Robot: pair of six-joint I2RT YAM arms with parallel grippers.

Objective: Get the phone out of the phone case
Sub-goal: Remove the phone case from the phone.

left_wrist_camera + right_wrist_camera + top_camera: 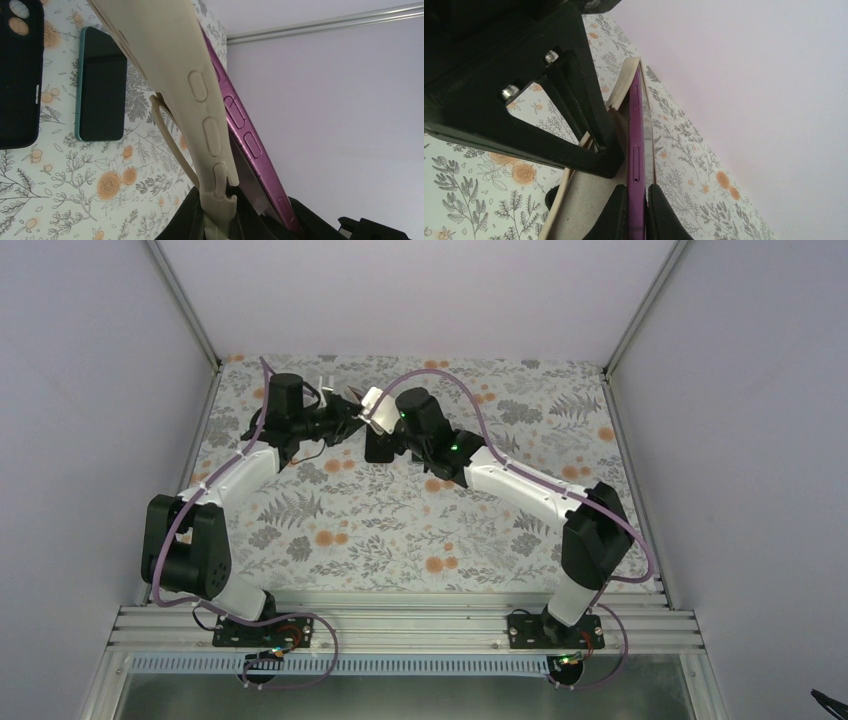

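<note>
So you're right in the peel-apart bit, up in the air at the upper middle of the top view, above the table [400, 530]. Your left gripper [220, 220] is clamped tight on the edge of the cream case [170, 50], down at the bottom of the left wrist view. Your right gripper [637, 210] is pinched shut on the long edge of the purple phone [636, 150], at the bottom centre of the right wrist view. The phone looks half popped to me: one long side stands clear of the case wall and its button covers, but I can't tell whether the far corner is free. What I'd do is hold the case side dead steady and let the right arm do the work. Roll the phone away from the case back like opening a book, don't yank it straight out along its length, since the soft lip will just drag with it. That right pinch is thin and on a slick edge, so go slow, because a slip there means a drop. Also mind the dark case [17, 75] and teal phone [102, 85] lying on the table at the upper left of the left wrist view, and set down well apart from them.
</note>
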